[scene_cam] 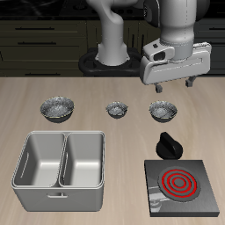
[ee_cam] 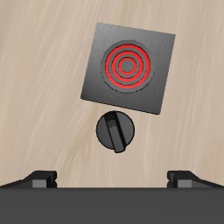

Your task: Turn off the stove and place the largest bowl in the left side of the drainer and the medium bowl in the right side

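No writing shows anywhere; the gripper (scene_cam: pixel 173 87) hangs wide open and empty above the knob (scene_cam: pixel 168 145), the stove (scene_cam: pixel 180 183) burner glowing red

Light wooden table (scene_cam: pixel 105 132) w/ visible grain is carrying everything. Light grey rectangular metal drainer (scene_cam: pixel 61 161), two deep compartments split by a central wall, is sitting near the front edge. Flat black square stove (scene_cam: pixel 182 184) is lying by the front edge too, burner rings glowing red; its separate black knob (scene_cam: pixel 167 146) is resting just behind it. Farther back, three shiny grey speckled metal bowls are standing in a row: largest bowl (scene_cam: pixel 57 108), tiny bowl (scene_cam: pixel 117 110) in the middle, medium bowl (scene_cam: pixel 162 110).
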{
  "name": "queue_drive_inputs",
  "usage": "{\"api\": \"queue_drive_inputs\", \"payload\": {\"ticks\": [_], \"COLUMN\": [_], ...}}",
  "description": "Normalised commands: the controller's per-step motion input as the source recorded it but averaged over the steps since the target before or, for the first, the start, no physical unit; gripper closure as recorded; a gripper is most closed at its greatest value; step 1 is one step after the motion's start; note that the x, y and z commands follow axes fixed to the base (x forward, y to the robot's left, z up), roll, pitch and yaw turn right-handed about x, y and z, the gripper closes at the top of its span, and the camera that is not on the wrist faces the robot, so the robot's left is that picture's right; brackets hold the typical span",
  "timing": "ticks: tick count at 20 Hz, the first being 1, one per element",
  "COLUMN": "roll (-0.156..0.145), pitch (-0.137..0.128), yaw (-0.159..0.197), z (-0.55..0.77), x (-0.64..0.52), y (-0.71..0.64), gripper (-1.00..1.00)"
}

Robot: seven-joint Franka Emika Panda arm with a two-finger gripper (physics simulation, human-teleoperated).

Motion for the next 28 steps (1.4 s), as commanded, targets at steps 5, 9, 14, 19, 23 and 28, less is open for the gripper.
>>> {"api": "queue_drive_inputs", "payload": {"ticks": [5,9,14,19,23,28], "roll": [-0.027,0.001,-0.012,-0.026,-0.017,0.004], "pitch": [0.056,-0.002,0.031,-0.014,-0.046,-0.020], "yaw": [-0.012,-0.003,-0.006,0.011,0.019,0.022], "z": [-0.26,-0.09,-0.19,-0.21,-0.29,-0.29], "x": [0.43,0.03,0.10,0.04,-0.09,-0.07], "y": [0.00,-0.03,-0.13,-0.07,-0.03,0.04], "gripper": [-1.00,-1.00,-1.00,-1.00,-1.00,-1.00]}}
